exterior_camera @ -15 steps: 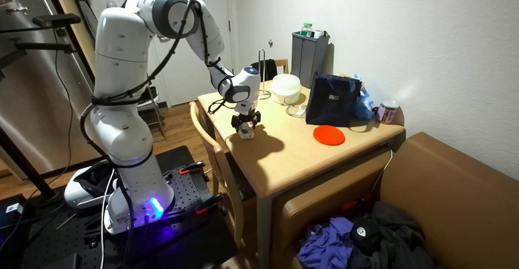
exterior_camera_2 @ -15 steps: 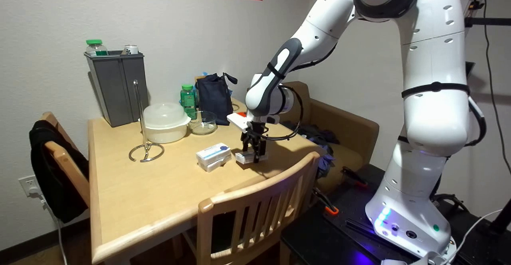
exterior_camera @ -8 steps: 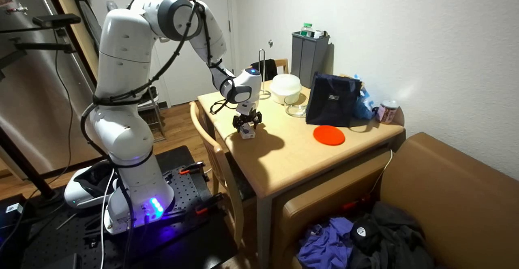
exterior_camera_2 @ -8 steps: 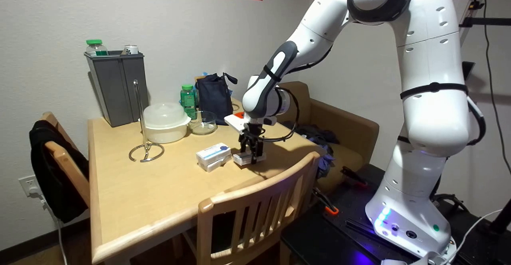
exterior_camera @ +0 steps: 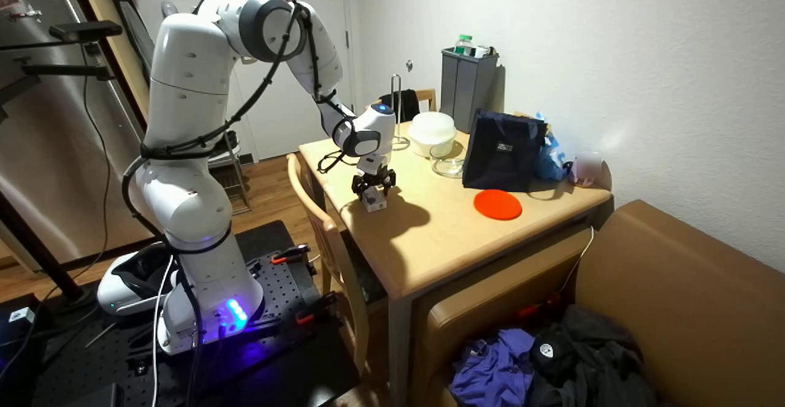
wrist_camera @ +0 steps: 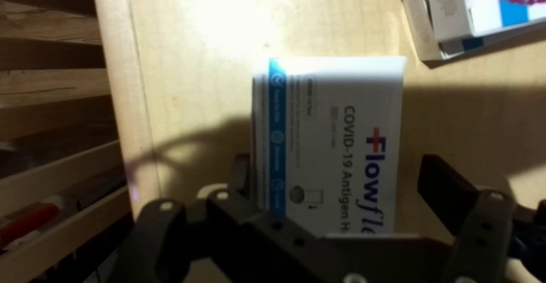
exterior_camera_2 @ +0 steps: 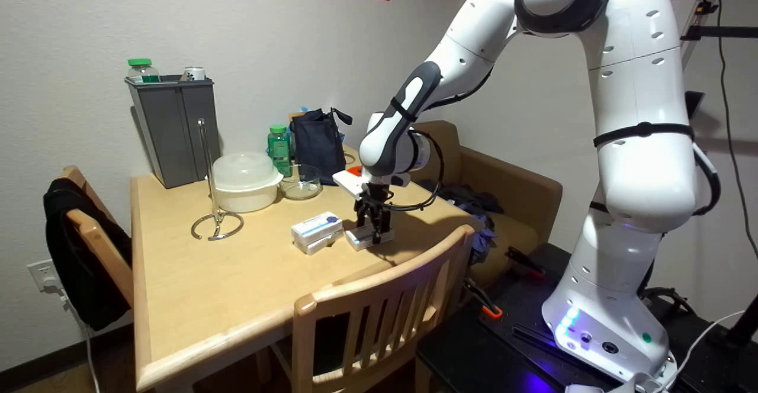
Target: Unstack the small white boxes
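Your gripper is spread wide on both sides of the box, holding nothing. The box sits flat on the bench, likely to keep it off the pile of two nearby.

Box wht w/ 1 blue stripe; claw blk; bag navy.

Stacked boxes kinda crowded the fingers; chair blocked one side; desk toward the red disc had room
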